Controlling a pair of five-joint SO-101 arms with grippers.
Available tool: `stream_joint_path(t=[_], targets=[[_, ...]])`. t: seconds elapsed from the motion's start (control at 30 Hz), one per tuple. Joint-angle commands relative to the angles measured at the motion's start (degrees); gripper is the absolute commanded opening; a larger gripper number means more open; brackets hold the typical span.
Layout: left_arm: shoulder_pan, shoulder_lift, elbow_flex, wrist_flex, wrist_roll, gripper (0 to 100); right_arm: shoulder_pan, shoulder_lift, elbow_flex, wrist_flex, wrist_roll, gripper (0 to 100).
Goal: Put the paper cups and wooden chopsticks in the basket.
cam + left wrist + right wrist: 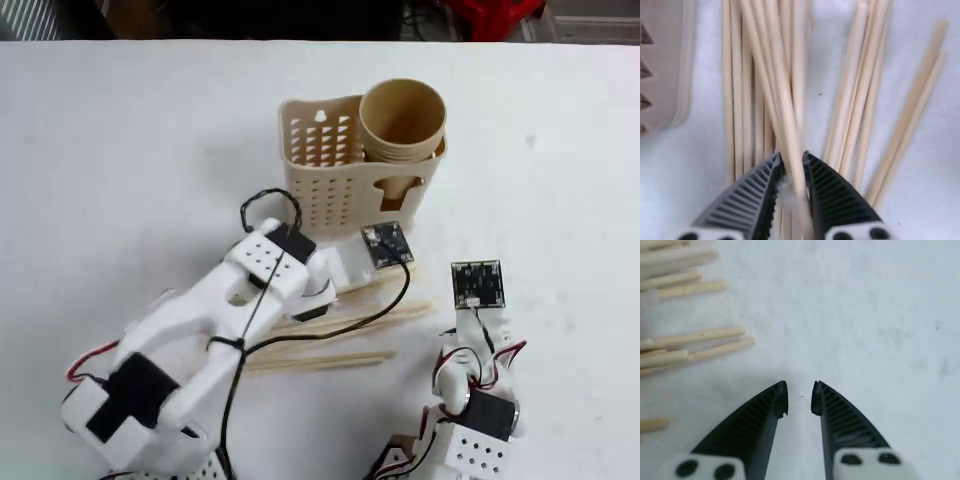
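Beside the basket (330, 195), left claw (794, 165) pinches chopsticks (785, 100); right claw (799, 397) slightly open.

My left arm (200, 340) lay across the lower left of the high view, closing off that side of the chopsticks (340, 360). The basket (315, 165) stood just above them, paper cups (402, 120) filling its right half, its left half open. Bare table (560, 180) lay ahead and right of my right claw (799, 399).

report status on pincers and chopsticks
Left pincer shut on chopsticks, rest lying on table. Right pincer open, empty. Paper cups already in basket.
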Motion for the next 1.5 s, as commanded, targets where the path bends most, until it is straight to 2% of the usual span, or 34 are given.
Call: stream_joint_path(t=[0.0,0.37,0.57,0.93,1.13,1.27,1.47], targets=[[0.4,-3.4,-1.4,1.6,0.0,11,0.5,-0.5,0.4,0.0,-0.6,9.8],[0.4,-3.3,-1.4,1.0,0.0,9,0.5,-0.5,0.4,0.2,-0.5,9.8],[-1.6,-2.8,-1.2,-3.7,0.5,14,0.5,-0.5,0.4,0.2,-0.5,9.8],[-2.8,12.0,-8.8,-5.8,0.4,14,0.4,-0.5,0.4,0.2,-0.5,9.8],[-2.8,13.1,-9.6,-5.8,0.1,6,0.4,-0.5,0.4,0.2,-0.5,9.8],[-2.8,13.1,-9.6,-5.8,0.1,4,0.4,-0.5,0.4,0.2,-0.5,9.8],[-2.8,13.0,-17.0,2.6,0.0,3,0.4,-0.5,0.4,0.2,-0.5,9.8]])
